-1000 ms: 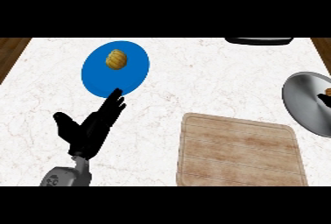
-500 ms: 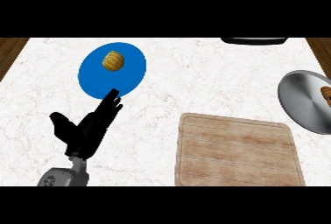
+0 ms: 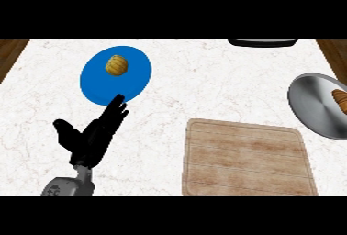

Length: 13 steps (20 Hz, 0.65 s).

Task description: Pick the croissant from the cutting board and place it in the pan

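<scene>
Fingers (image 3: pixel 116 111) of left hand (image 3: pixel 90 139) straight, empty, near plate (image 3: pixel 95 86)

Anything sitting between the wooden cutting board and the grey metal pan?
Nothing visible: only marble counter separates the wooden cutting board from the grey metal pan. The board's top is bare, and a brown croissant-like pastry already lies in the pan at the view's right edge.

Left hand (image 3: pixel 92 137) open, fingers straight, thumb spread, grey forearm below
</scene>
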Tool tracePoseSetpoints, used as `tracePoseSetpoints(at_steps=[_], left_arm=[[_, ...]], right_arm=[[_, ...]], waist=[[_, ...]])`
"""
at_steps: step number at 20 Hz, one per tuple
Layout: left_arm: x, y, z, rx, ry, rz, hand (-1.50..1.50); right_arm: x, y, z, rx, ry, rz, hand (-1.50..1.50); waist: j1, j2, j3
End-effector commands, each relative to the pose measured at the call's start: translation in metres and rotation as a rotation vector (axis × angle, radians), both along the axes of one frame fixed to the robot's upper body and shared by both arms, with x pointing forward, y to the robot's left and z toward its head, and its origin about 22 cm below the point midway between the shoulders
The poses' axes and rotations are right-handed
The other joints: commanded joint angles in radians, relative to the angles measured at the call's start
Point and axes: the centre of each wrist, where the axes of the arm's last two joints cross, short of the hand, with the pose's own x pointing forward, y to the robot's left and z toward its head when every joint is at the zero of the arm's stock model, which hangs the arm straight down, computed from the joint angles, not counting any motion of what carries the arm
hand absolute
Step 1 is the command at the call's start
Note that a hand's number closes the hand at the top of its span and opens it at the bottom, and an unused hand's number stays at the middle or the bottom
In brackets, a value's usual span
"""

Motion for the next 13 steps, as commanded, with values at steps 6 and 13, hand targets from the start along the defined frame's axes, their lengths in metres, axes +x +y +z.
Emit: tracePoseSetpoints(at_steps=[6,13], left_arm=[[0.001,0.022,0.013,0.0,-0.019,0.009,0.0],[0.003,0.011,-0.004,0.018,0.023,0.007,0.0]], right_arm=[[-0.051,-0.019,-0.012,0.019,-0.028,0.089,-1.5],[-0.072,-0.03,-0.007,0.018,-0.023,0.139,-1.5]], waist=[[-0.006,-0.006,-0.002],[-0.013,-0.007,-0.003]])
